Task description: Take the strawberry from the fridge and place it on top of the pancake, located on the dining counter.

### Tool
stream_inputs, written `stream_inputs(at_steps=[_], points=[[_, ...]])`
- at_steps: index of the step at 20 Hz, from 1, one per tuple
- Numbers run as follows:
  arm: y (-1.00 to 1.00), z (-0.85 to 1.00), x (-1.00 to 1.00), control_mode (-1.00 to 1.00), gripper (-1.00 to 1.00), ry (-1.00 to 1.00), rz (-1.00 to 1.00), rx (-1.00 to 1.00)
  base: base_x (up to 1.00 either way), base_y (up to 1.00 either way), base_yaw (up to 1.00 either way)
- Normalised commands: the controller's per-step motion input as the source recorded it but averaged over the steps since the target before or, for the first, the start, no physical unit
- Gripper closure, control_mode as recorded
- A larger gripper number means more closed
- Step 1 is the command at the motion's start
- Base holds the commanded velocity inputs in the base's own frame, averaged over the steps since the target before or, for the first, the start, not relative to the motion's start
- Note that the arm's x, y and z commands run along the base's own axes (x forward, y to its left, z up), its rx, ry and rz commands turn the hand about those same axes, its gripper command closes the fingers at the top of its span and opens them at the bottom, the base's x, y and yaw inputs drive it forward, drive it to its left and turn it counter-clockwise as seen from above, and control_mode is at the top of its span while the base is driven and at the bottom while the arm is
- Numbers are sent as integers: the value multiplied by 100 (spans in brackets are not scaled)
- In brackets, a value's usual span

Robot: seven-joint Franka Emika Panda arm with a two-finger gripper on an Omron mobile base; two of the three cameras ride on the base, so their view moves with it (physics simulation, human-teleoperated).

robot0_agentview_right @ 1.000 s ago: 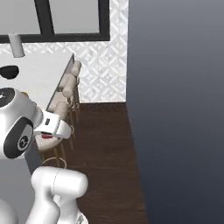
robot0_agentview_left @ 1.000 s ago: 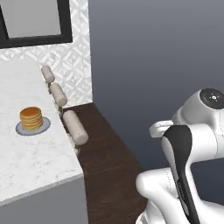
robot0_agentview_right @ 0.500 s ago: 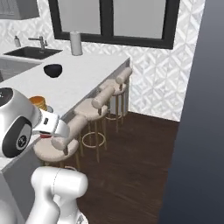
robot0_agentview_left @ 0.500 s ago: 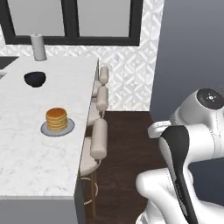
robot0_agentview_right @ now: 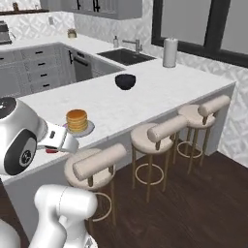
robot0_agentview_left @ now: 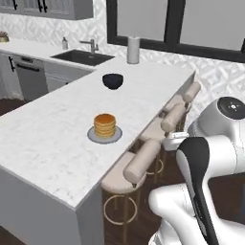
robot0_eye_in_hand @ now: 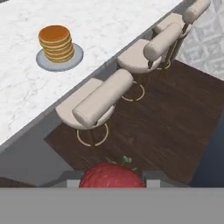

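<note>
The strawberry (robot0_eye_in_hand: 112, 175) is red with a small green stalk, and my gripper (robot0_eye_in_hand: 111, 180) is shut on it; it fills the bottom of the hand view. In the right base view it shows as a red speck (robot0_agentview_right: 51, 150) under my hand, beside the dining counter's (robot0_agentview_right: 160, 92) near edge. The pancake (robot0_agentview_left: 104, 125), a golden stack on a round grey plate (robot0_agentview_left: 93, 138), stands on the white marble dining counter (robot0_agentview_left: 48, 143). My gripper hangs over the stools and floor, off the counter's edge, short of the pancake (robot0_eye_in_hand: 56, 42). The fridge is out of view.
Three beige stools (robot0_agentview_right: 99, 162) line the counter's side below my hand. A dark blue bowl (robot0_agentview_left: 113, 81) sits farther along the top and a paper towel roll (robot0_agentview_left: 133, 50) at its far end. A sink (robot0_agentview_left: 82, 57) lies beyond. Dark wood floor (robot0_eye_in_hand: 175, 118) is free.
The whole picture has swung round as the base turned; the dining counter with the pancake now lies ahead and closer. The gripper stays shut on the strawberry.
</note>
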Motion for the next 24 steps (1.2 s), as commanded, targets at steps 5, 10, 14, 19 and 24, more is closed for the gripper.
stream_inputs(at_steps=[5,10,14,19,24], points=[[0,0,0,100,100,0,0,0,4,-72,81],[0,0,0,100,100,0,0,0,0,-76,78],[0,0,0,100,100,0,0,0,0,-95,55],[0,0,0,100,100,0,0,0,0,-95,46],[0,0,0,100,100,0,0,0,48,-6,26]])
